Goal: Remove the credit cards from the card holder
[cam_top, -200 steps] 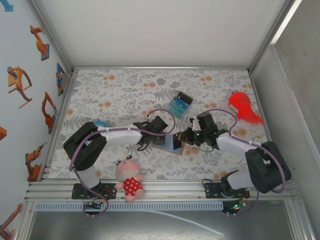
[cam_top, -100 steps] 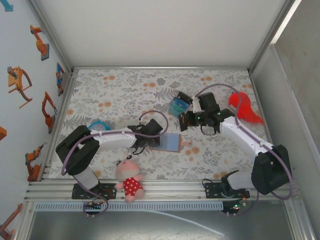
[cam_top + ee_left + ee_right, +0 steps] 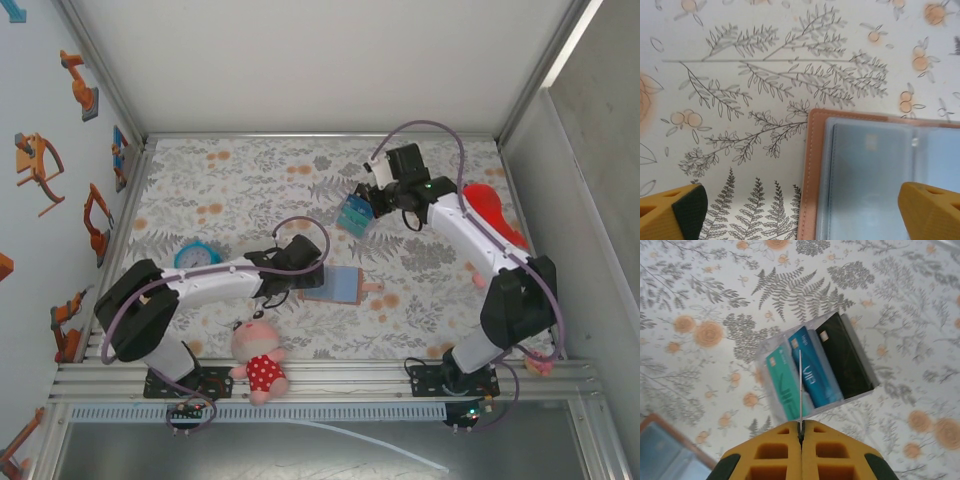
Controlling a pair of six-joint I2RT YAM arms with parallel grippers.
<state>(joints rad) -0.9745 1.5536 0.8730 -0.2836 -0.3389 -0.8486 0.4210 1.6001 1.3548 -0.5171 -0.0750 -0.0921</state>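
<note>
The card holder [image 3: 338, 285] lies open on the flowered table, pinkish-tan rim [image 3: 812, 175] round a blue-grey clear-sleeved inside. My left gripper [image 3: 298, 274] hangs over its left end, open, its yellow fingers [image 3: 675, 212] wide on either side of the rim with nothing between them. My right gripper [image 3: 372, 200] is farther back, shut on a thin card [image 3: 800, 385] seen edge-on. It holds that card above a clear tray [image 3: 862, 347] with a teal card [image 3: 782, 387], a blue card [image 3: 815, 372] and a black card [image 3: 847, 360] side by side.
A blue alarm clock [image 3: 197, 254] stands behind the left arm. A plush doll [image 3: 258, 358] in a red dress lies at the near edge. A red object [image 3: 492, 208] sits at the right side. A corner of the card holder [image 3: 662, 450] shows bottom left in the right wrist view.
My right gripper has moved from the card holder back and up to the clear tray, shut on the card. The left arm shifted left, uncovering the clock, and stayed over the holder.
</note>
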